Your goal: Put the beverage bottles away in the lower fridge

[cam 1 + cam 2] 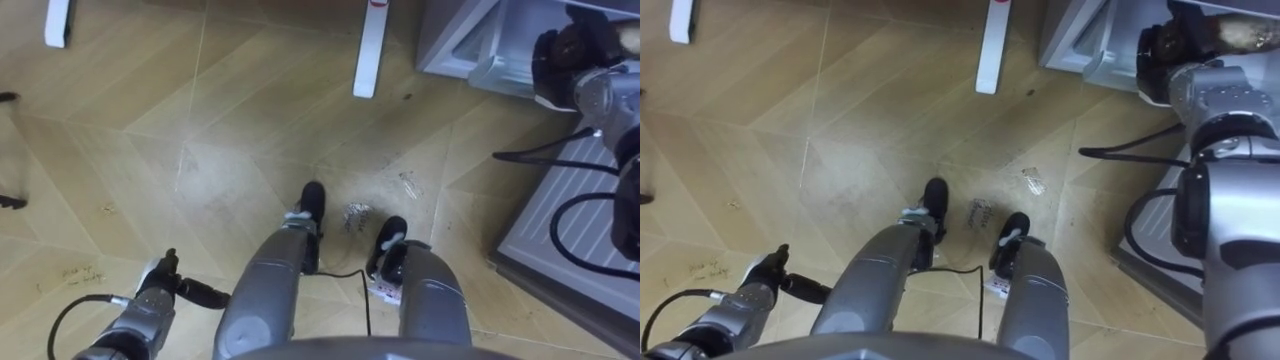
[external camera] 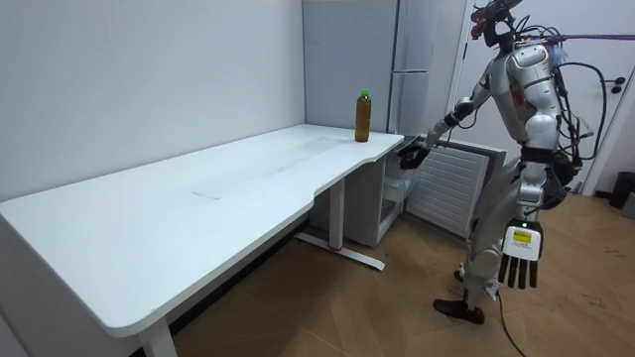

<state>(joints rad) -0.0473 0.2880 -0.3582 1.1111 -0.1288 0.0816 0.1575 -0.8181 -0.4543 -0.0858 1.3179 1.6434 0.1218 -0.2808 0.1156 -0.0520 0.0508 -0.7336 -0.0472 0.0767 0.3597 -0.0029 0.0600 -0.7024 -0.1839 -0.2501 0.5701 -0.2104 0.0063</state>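
Looking down through the eye views, we've got the wooden floor (image 1: 120, 150) under the robot's feet and a white counter leg (image 1: 369, 50) up top. The lower fridge (image 1: 455, 40) stands open in the upper right corner, with its ribbed door (image 1: 560, 178) swung out along the right side. The right hand (image 1: 560, 60) is stretched up to the mouth of that fridge. From here it's just a dark lump, so we can't tell how its fingers sit or whether it has hold of anything. The left hand (image 1: 165, 283) is down in the lower left, beside the leg. Over in the room view the robot stands on the floor just off the far end of the counter (image 2: 198, 208), with its right arm reaching toward the fridge opening. The left hand hangs by the thigh, fingers straight, holding nothing. The drink is a bottle (image 2: 364, 116) of brownish liquid with a green cap. It stands upright on the counter near that far end, close to the fridge and apart from both hands.
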